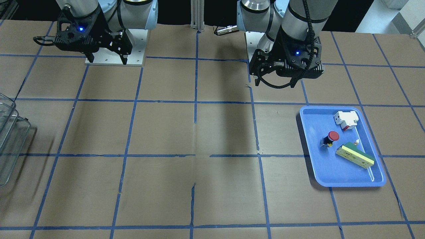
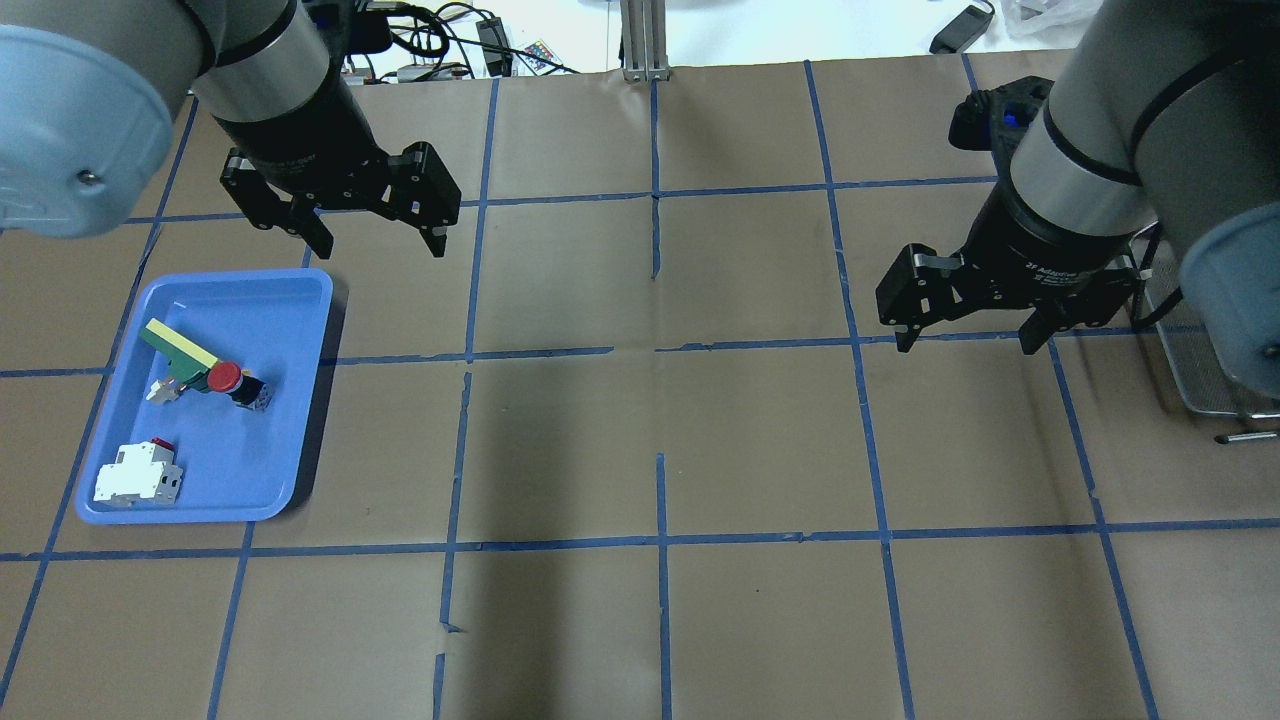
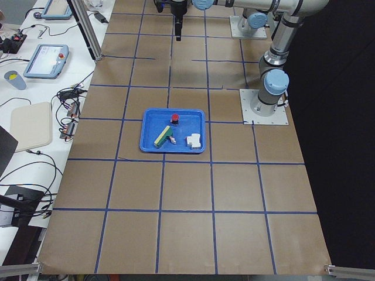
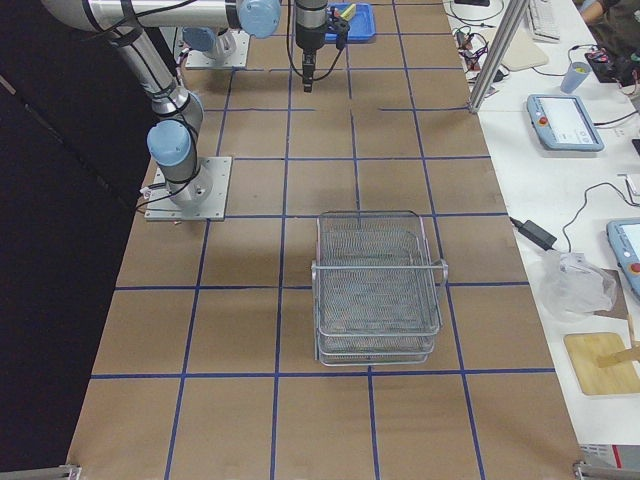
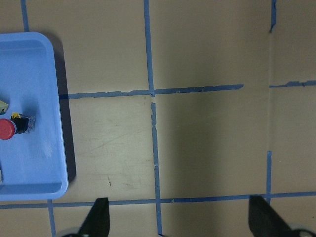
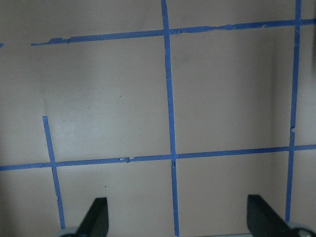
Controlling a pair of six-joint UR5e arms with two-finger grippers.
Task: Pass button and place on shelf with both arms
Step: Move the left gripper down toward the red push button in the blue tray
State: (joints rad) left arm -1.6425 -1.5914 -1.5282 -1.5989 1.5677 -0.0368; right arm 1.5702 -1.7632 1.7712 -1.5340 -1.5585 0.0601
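**Even overhead light, soft shadows, blurred wrist edges**

The counter [image 1: 159, 129] is lit evenly and fairly brightly from above. A broad, soft-edged dark band runs down its middle in the front-facing and overhead views. The tray [image 1: 335, 171] throws a narrow shadow along one side and shows a pale sheen on its floor. The shelf [image 1: 6, 146] casts a faint, streaky shadow. A small blue light glows on the left end effector [image 1: 275, 83] and on the right end effector [image 1: 107, 59]. Both side views are sharp, with black, unlit ground on one side of the counter and a bright white bench [image 3: 14, 96] on the other. The wrist views are dimmer and softer, and the fingertips [image 5: 98, 219] at their lower edge are dark and out of focus.
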